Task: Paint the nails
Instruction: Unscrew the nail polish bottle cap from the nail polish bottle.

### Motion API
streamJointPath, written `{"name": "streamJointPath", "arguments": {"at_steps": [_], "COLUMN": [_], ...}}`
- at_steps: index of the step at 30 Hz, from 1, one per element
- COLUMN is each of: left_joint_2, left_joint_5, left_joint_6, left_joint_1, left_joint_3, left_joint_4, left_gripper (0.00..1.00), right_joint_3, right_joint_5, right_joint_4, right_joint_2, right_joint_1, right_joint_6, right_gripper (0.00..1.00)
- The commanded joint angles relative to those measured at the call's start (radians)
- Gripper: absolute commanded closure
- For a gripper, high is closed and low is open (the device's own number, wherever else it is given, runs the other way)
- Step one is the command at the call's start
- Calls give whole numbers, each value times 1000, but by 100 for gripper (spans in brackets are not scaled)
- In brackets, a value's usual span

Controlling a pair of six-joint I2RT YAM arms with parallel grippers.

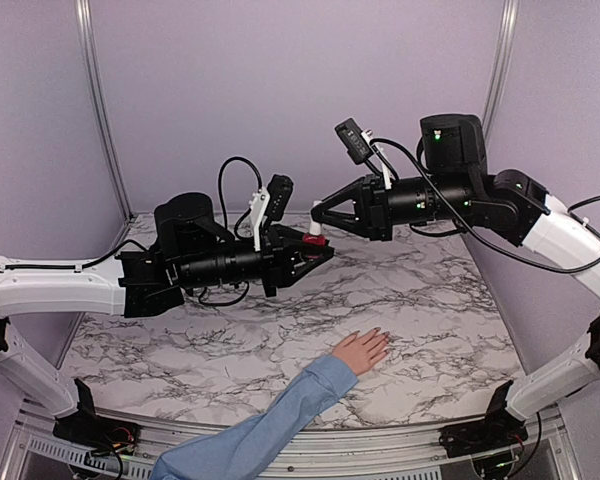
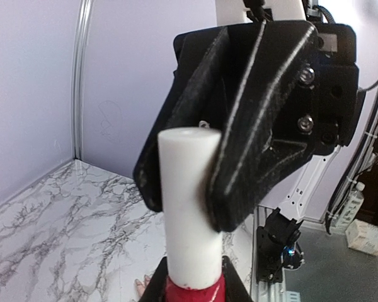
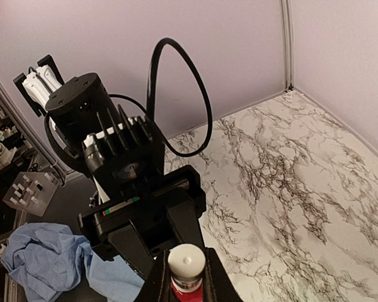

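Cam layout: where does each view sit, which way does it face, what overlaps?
Top external: above and behind the bases, looking down on table, hand, sleeve; left gripper and right gripper meet mid-air.
Left wrist: on the left arm, facing the right gripper shut on the cap; own fingers at bottom edge.
Right wrist: on the right arm, looking down past cap and bottle at the left arm.
Shared: all three see the cap.

left arm (image 1: 40,285) and right arm (image 1: 570,235) reach inward, level; left gripper (image 1: 324,251) clamps the nail-polish bottle (image 1: 312,241), right gripper (image 1: 316,213) its white cap (image 1: 317,229).
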Motion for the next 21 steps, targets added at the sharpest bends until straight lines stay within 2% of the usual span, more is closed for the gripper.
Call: {"name": "streamJointPath", "arguments": {"at_steps": [1, 2, 6, 7, 12, 21], "left_joint_2": [-35, -34, -37, -37, -23, 21], "left_joint_5": [15, 8, -40, -50, -152, -280], "left_joint_6": [8, 15, 35, 39, 56, 77], "left_joint_1": [-3, -3, -4, -4, -5, -18], "left_joint_3": [-9, -9, -16, -14, -3, 28], "left_joint_4": [21, 21, 17, 15, -5, -52], "left_gripper": [96, 100, 100, 100, 100, 100], "right_joint_3": [14, 12, 7, 5, 2, 21], "right_joint_5": [48, 49, 92, 103, 204, 257], "right_joint_4": [7, 11, 13, 14, 14, 12], "right_joint_2": [-26, -27, -27, -26, -11, 35], "right_joint_1": [-1, -1, -2, -2, -2, -1], "right_joint_6": [-5, 0, 40, 54, 151, 276], "right_gripper": [100, 93, 57, 53, 46, 45]}}
